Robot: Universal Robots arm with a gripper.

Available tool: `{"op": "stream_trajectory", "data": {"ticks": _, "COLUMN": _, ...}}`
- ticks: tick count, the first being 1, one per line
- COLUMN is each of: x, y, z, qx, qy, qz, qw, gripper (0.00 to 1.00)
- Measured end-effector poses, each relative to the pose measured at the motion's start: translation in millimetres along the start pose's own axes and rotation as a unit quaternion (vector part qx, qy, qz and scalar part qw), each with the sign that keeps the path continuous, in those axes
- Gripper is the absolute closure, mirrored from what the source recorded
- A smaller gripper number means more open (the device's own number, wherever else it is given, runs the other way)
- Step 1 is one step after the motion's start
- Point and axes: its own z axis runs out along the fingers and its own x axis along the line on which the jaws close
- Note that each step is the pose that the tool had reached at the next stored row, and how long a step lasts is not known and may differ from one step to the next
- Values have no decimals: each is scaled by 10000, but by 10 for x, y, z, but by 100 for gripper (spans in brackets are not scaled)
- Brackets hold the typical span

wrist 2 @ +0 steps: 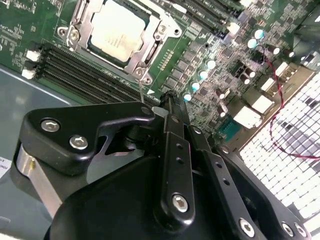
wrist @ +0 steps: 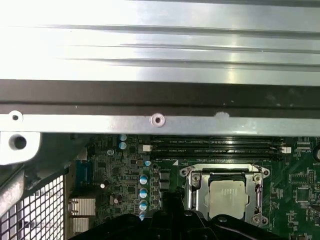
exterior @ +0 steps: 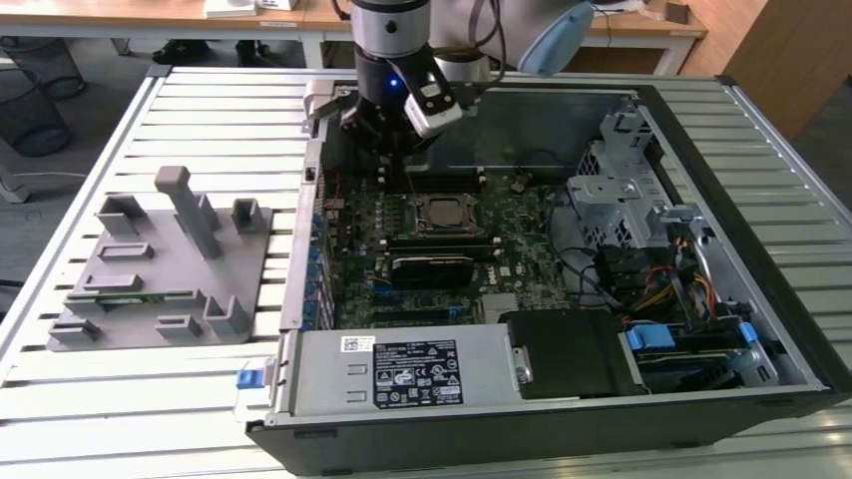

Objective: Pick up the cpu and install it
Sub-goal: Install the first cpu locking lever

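The cpu lies flat in the black motherboard socket, inside the socket's metal frame, and its silvery top faces up. Both wrist views show it in that frame: the cpu in the second wrist view and the cpu in the first wrist view. My gripper hangs above the board, behind the socket and over the rear memory slots, a short way from the chip. In the second wrist view the gripper has its fingers drawn together with nothing between them. The gripper's dark tip rises beside the socket in the first wrist view.
The open computer case has tall metal walls around the board. A drive cage and cables stand on the exterior view's right, and a power supply lies at the front. A grey tray with upright posts sits outside the case on the left.
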Motion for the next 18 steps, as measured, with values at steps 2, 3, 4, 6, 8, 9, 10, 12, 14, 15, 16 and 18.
{"op": "stream_trajectory", "data": {"ticks": 2, "x": 6, "y": 19, "z": 0, "qx": 0, "qy": 0, "qz": 0, "qw": 10000, "gripper": 89}}
{"op": "stream_trajectory", "data": {"ticks": 3, "x": 8, "y": 27, "z": -1, "qx": 0, "qy": 0, "qz": 0, "qw": 10000, "gripper": 89}}
{"op": "stream_trajectory", "data": {"ticks": 4, "x": 9, "y": 36, "z": -1, "qx": 0, "qy": 0, "qz": 0, "qw": 10000, "gripper": 89}}
{"op": "stream_trajectory", "data": {"ticks": 6, "x": 11, "y": 54, "z": -1, "qx": 0, "qy": 0, "qz": 0, "qw": 10000, "gripper": 89}}
{"op": "stream_trajectory", "data": {"ticks": 8, "x": 11, "y": 73, "z": -1, "qx": 0, "qy": 0, "qz": 0, "qw": 10000, "gripper": 89}}
{"op": "stream_trajectory", "data": {"ticks": 9, "x": 11, "y": 84, "z": -1, "qx": 0, "qy": 0, "qz": 0, "qw": 10000, "gripper": 89}}
{"op": "stream_trajectory", "data": {"ticks": 10, "x": 11, "y": 93, "z": -1, "qx": 0, "qy": 0, "qz": 0, "qw": 10000, "gripper": 89}}
{"op": "stream_trajectory", "data": {"ticks": 12, "x": 10, "y": 100, "z": -2, "qx": 0, "qy": 0, "qz": 0, "qw": 10000, "gripper": 89}}
{"op": "stream_trajectory", "data": {"ticks": 14, "x": 3, "y": 103, "z": -2, "qx": -4, "qy": 1, "qz": -1, "qw": 10000, "gripper": 89}}
{"op": "stream_trajectory", "data": {"ticks": 15, "x": -5, "y": 103, "z": -1, "qx": -6, "qy": 0, "qz": -1, "qw": 10000, "gripper": 89}}
{"op": "stream_trajectory", "data": {"ticks": 16, "x": -15, "y": 104, "z": 0, "qx": -8, "qy": 0, "qz": 0, "qw": 10000, "gripper": 89}}
{"op": "stream_trajectory", "data": {"ticks": 18, "x": -46, "y": 104, "z": 0, "qx": -10, "qy": 1, "qz": 0, "qw": 10000, "gripper": 89}}
